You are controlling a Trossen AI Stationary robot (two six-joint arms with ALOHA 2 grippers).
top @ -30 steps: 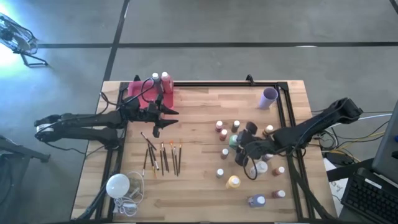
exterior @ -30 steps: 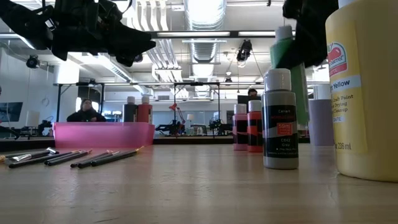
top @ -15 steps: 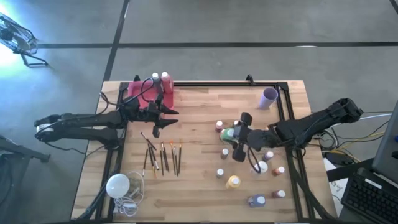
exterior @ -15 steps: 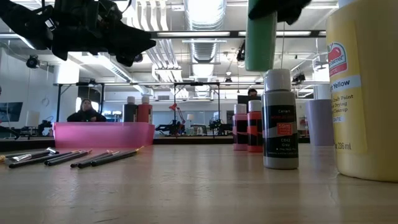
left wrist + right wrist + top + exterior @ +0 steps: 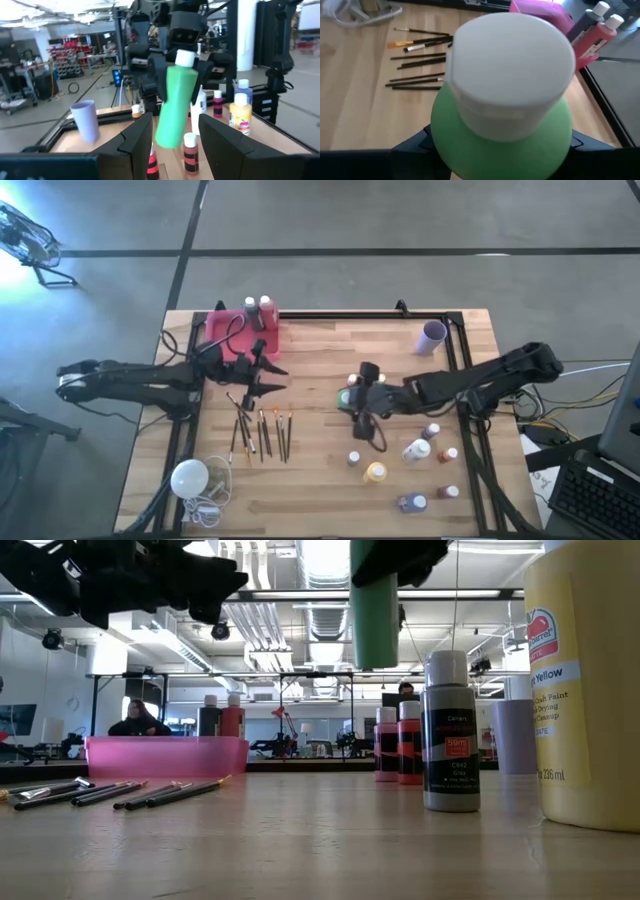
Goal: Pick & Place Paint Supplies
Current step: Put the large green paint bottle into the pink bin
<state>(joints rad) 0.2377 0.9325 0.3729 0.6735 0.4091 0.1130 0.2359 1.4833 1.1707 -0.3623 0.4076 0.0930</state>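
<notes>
**Carrying a green bottle across the counter toward the pink tray**

Nearest the low camera stand a large yellow bottle [image 5: 585,680] and a grey-labelled bottle [image 5: 450,730], both upright on the counter [image 5: 300,850]. Just behind and above them hangs the green bottle [image 5: 374,602], clear of the wood, clamped at the neck by the right tool [image 5: 366,388]; the right wrist view looks straight down on its white cap. One second ago this bottle hung above the cluster of bottles at the right of the counter; half a second ago it was partway across; it now sits near the counter's middle in the high view, leaving the remaining small bottles [image 5: 420,448] behind it. The lift is therefore complete and transport is under way, judged about halfway to the drop.

Farther left lie the paintbrushes [image 5: 260,432], untouched in a loose row. Above them hovers the left tool [image 5: 262,376], fingers apart and empty, having shifted only slightly over the same second. Farthest stands the pink tray [image 5: 228,330] with two bottles [image 5: 257,305] at its rim, the likely destination. A purple cup [image 5: 432,336] and a white bulb [image 5: 190,477] lie apart.
</notes>
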